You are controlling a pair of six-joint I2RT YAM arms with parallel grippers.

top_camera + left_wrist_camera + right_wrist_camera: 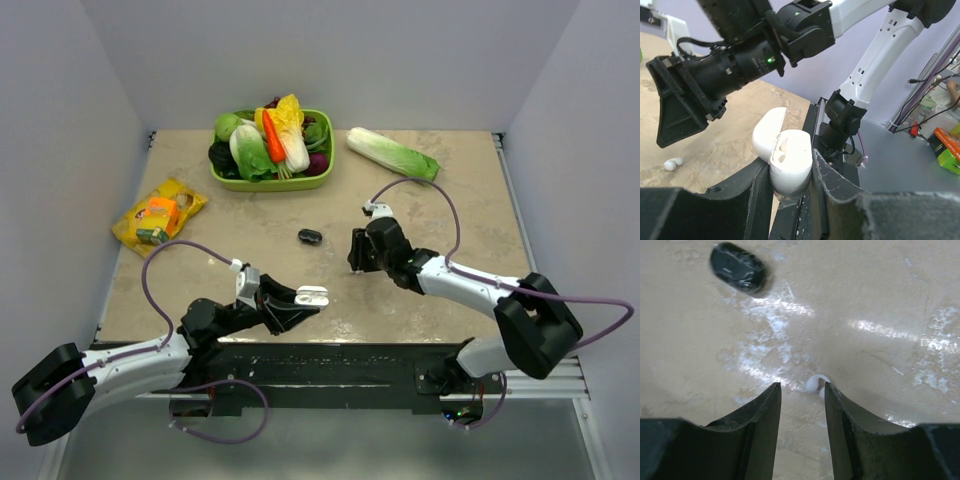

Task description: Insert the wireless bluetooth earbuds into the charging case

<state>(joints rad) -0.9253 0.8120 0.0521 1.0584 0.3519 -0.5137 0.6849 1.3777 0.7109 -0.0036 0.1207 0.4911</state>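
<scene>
The white charging case (789,161) is clamped between my left gripper's fingers (752,192), lid (766,134) swung open and its wells facing up. In the top view the case (312,296) is held just above the table's near edge by the left gripper (298,303). A small white earbud shape (815,383) lies on the table just beyond my right gripper (801,388), close to its right fingertip. The jaws are open and empty. It also shows in the left wrist view (673,163). I cannot tell if it is one bud or two.
A black oval object (309,236) lies left of the right gripper (356,262); it also shows in the right wrist view (737,267). A green basket of vegetables (222,178) and a napa cabbage (392,152) are at the back. A yellow snack bag (158,212) lies far left.
</scene>
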